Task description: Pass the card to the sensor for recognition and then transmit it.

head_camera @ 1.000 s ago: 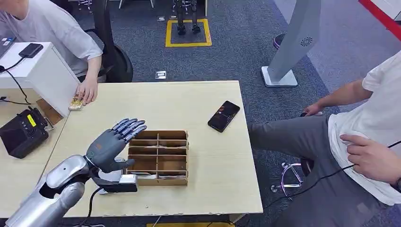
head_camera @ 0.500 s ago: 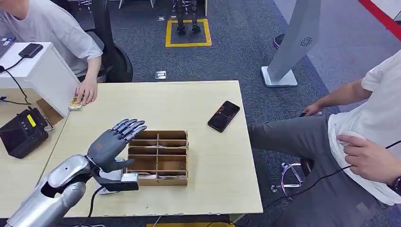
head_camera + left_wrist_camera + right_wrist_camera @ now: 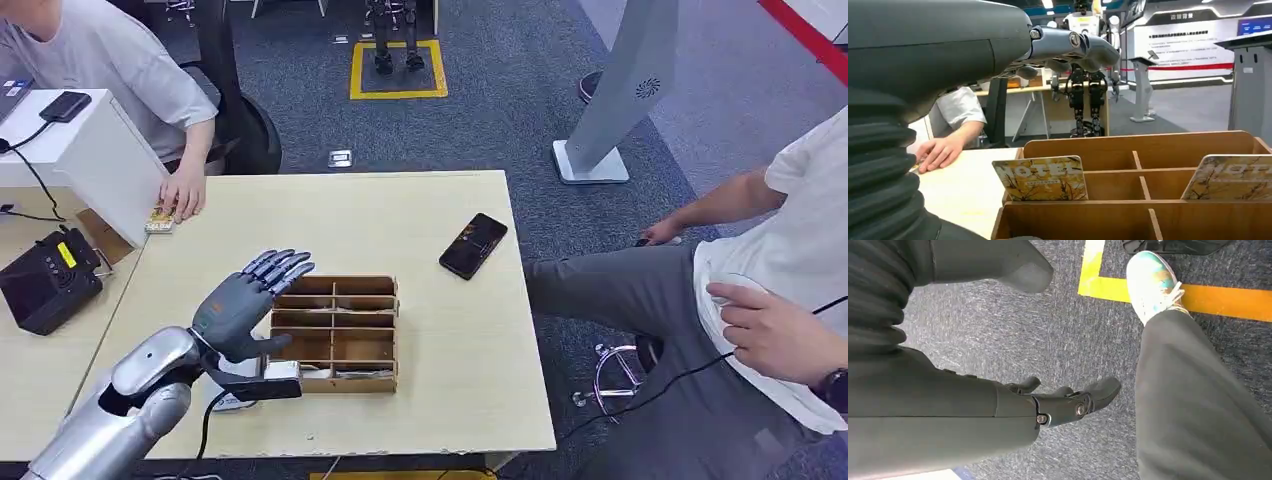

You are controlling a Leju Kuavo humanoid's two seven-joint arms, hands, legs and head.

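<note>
one left hand (image 3: 243,302) hovers, fingers spread, beside organizer (image 3: 338,333).

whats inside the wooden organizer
The wooden organizer holds two hotel cards standing upright in compartments in the left wrist view. The nearest row's contents are hidden behind its front wall.

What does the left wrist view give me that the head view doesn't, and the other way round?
Left wrist view alone: the printed faces of two cards, one HOTEL card standing upright in the organiser's left side and a second card at the right edge.

Head view alone: the black phone lying on the table right of the organiser, and the black sensor unit at the far left.

Both: the wooden organiser, the left hand held above its left end with fingers spread and nothing in it, and a person's hand resting at the table's far left corner.
</note>
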